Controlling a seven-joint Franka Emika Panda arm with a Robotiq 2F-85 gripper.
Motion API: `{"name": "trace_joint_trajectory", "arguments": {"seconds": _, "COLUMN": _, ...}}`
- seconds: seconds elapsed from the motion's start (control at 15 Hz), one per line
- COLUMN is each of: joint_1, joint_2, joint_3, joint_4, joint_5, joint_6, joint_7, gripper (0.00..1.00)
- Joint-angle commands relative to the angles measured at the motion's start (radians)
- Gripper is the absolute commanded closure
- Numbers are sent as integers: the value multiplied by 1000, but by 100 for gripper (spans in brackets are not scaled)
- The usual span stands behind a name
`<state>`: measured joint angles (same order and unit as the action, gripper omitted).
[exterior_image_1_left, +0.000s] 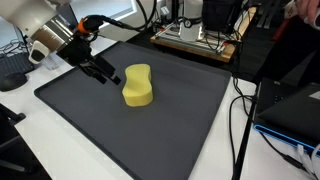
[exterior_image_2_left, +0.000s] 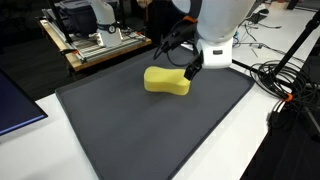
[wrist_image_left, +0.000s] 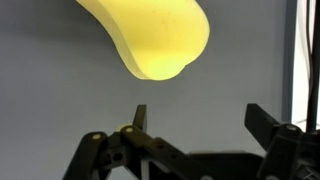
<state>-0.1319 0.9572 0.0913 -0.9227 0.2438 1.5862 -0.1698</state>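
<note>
Gripper (wrist_image_left: 197, 118) was wide open with nothing in it, just hanging right beside the yellow sponge (exterior_image_1_left: 138, 85). Sponge was lying flat on the dark grey mat (exterior_image_1_left: 190, 130), and the wrist view showed a gap between them.

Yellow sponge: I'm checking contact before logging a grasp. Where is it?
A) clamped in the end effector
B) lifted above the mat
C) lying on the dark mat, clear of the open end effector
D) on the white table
C: the yellow sponge lies on the dark mat, and the wrist view shows the end effector open, short of it.
</note>
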Motion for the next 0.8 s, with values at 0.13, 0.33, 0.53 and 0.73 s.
{"name": "trace_joint_trajectory", "arguments": {"seconds": 0.13, "joint_1": 104, "joint_2": -20, "joint_3": -78, "joint_4": 16, "joint_5": -107, "joint_6": 9, "joint_7": 224, "gripper": 0}}
{"name": "trace_joint_trajectory", "arguments": {"seconds": 0.33, "joint_1": 160, "joint_2": -26, "joint_3": -112, "joint_4": 22, "joint_5": -164, "joint_6": 2, "joint_7": 319, "gripper": 0}}
{"name": "trace_joint_trajectory", "arguments": {"seconds": 0.53, "joint_1": 220, "joint_2": -31, "joint_3": -151, "joint_4": 28, "joint_5": -224, "joint_6": -17, "joint_7": 431, "gripper": 0}}
{"name": "trace_joint_trajectory", "arguments": {"seconds": 0.73, "joint_1": 276, "joint_2": -39, "joint_3": -186, "joint_4": 17, "joint_5": -284, "joint_6": -8, "joint_7": 515, "gripper": 0}}
